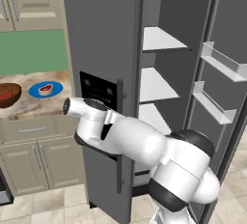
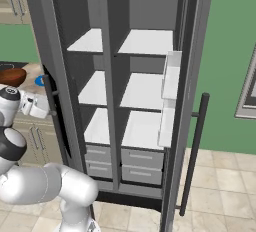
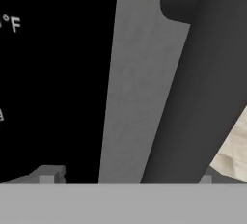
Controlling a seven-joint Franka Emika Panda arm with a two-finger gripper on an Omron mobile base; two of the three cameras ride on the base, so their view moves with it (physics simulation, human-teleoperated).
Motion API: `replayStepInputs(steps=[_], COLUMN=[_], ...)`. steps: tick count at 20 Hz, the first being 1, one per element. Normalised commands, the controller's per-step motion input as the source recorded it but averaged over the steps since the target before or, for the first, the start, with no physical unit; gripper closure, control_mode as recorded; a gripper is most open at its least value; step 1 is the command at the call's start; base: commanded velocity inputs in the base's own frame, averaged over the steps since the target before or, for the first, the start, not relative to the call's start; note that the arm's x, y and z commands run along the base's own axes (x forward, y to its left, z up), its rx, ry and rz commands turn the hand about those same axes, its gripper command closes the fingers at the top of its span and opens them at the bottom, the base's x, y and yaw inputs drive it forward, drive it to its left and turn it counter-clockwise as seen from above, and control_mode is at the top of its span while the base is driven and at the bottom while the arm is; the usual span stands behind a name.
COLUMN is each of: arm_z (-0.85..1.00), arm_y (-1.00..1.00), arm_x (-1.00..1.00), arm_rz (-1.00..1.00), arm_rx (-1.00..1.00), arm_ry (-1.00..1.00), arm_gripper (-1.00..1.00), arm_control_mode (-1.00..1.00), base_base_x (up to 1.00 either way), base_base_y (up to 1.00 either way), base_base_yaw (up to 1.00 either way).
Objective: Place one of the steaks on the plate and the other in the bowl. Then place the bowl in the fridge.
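Standing open on both sides, the fridge [image 1: 159,73] shows bare white shelves [image 2: 145,41]. The arm's own bulk hides the gripper from behind, so its fingers are hard to make out; up close, its finger tips [image 3: 48,175] sit spread wide apart either side of the left door's dark handle [image 3: 193,97], seemingly let go and gripping nothing. Back on the counter [image 1: 29,107] sit the bowl [image 1: 9,94], red meat inside, and the plate [image 1: 46,89] with a fat-rimmed steak [image 1: 46,90].

The tall grey fridge [image 1: 106,39] stands with both doors open, white shelves bare. On the counter, one steak [image 1: 46,89] lies on the blue plate [image 1: 57,91]; the other [image 1: 6,95] fills the brown bowl [image 1: 13,98].
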Motion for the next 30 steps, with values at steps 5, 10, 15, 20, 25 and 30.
replayStepInputs(steps=[5, 10, 15, 20, 25, 30], arm_z=[0.04, 0.1, 0.2, 0.03, 0.39, 0.84], arm_y=[0.26, 0.23, -0.1, -0.55, -0.78, -0.7], arm_x=[-0.48, -0.78, -0.98, -0.92, -0.15, 0.0], arm_rz=[0.0, 0.0, 0.0, 0.11, 0.04, 0.07], arm_rx=[-0.05, -0.11, -0.03, 0.16, 0.33, 0.25], arm_ry=[0.0, 0.0, 0.02, 0.0, 0.0, 0.07], arm_gripper=[-1.0, -1.0, -1.0, -1.0, -1.0, -1.0], arm_control_mode=[-1.0, -1.0, -1.0, -1.0, -1.0, -1.0], base_base_x=[0.0, 0.0, 0.0, 0.0, 0.0, 0.0], base_base_y=[0.0, 0.0, 0.0, 0.0, 0.0, 0.0], base_base_yaw=[0.0, 0.0, 0.0, 0.0, 0.0, 0.0])
